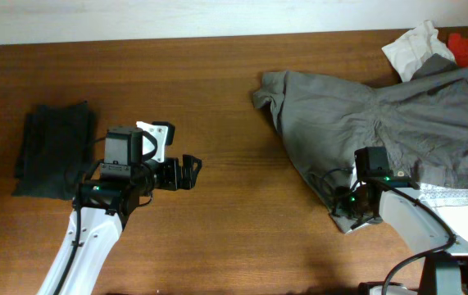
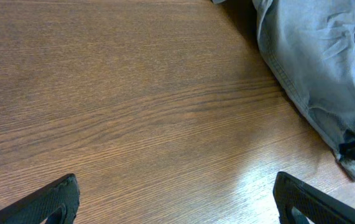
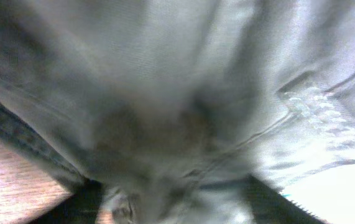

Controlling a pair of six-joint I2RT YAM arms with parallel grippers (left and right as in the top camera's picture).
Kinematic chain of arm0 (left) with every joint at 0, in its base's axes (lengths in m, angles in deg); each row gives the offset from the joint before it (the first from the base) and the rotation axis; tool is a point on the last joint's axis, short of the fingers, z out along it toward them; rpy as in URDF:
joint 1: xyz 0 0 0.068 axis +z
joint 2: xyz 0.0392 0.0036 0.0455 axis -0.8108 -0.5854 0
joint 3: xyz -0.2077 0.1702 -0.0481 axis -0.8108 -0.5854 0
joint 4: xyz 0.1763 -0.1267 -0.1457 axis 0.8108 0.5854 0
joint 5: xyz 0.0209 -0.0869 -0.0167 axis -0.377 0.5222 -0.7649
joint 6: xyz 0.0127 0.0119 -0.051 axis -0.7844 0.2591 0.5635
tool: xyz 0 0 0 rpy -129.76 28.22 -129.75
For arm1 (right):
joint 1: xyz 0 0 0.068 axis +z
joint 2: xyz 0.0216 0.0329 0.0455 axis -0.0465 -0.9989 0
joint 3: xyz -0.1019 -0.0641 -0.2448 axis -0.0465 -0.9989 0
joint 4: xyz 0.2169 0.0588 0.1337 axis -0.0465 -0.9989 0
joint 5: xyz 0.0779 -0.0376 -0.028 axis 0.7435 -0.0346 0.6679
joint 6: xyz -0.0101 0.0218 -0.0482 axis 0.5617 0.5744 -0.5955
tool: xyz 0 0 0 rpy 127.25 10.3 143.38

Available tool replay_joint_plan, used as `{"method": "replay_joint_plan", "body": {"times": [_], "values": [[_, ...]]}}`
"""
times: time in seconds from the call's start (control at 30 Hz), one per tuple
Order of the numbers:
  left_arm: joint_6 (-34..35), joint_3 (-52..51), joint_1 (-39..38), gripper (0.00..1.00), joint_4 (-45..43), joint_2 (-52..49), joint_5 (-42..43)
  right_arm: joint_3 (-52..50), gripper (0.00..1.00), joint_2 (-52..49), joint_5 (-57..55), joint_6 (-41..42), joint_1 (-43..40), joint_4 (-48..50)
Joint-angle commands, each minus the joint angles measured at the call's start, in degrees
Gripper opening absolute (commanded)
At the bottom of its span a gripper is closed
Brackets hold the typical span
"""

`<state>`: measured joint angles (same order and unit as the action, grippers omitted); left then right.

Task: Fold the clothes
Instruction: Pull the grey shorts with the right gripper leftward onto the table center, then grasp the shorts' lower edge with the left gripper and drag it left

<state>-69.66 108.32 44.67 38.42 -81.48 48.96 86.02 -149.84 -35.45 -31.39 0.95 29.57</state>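
Reaching into the near edge of the grey-olive shirt (image 1: pixel 397 123), which lies spread on the right of the table (image 1: pixel 234 90), the right gripper (image 1: pixel 350 206) straddles bunched cloth with fingers apart, probably to seize a corner for folding. The left gripper (image 1: pixel 191 170) hovers over bare wood, fingers spread, well apart from the shirt.

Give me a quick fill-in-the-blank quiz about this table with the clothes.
1. The left gripper is ___ above bare table.
2. The right gripper sits at the edge of the grey ___.
3. The black garment lies on the ___ arm's side.
4. Next to the white cloth lies a ___ one.
Missing words: open; shirt; left; red.
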Motion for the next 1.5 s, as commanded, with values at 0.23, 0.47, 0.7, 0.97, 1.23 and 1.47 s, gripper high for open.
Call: {"method": "replay_joint_plan", "body": {"times": [0.23, 0.47, 0.7, 0.97, 1.23, 1.47], "values": [[0.7, 1.1, 0.8, 0.99, -0.1, 0.2, -1.7, -2.1, 0.04, -1.3, 14.9, 0.6, 1.8, -0.4], [0.7, 1.1, 5.2, 0.99, -0.1, 0.7, -1.7, 2.5, 0.04, -1.3, 17.9, 5.3, 15.5, -1.9], [0.7, 1.1, 8.5, 0.99, -0.2, 0.9, -1.6, 14.7, 0.04, -1.3, 15.2, 11.0, 36.8, 5.7], [0.7, 1.1, 8.4, 0.99, 0.7, 0.9, 8.4, 20.3, 0.99, -1.2, 2.3, 11.0, 39.4, 0.6], [1.0, 1.0, 5.1, 0.99, 8.1, 0.8, 13.2, 26.5, 0.99, 1.3, -5.6, 10.5, 27.7, -12.8], [9.0, 0.9, -2.5, 0.99, 9.9, -1.6, 13.2, 33.4, 0.99, 3.1, -5.6, 9.0, 18.0, -21.3]]}}
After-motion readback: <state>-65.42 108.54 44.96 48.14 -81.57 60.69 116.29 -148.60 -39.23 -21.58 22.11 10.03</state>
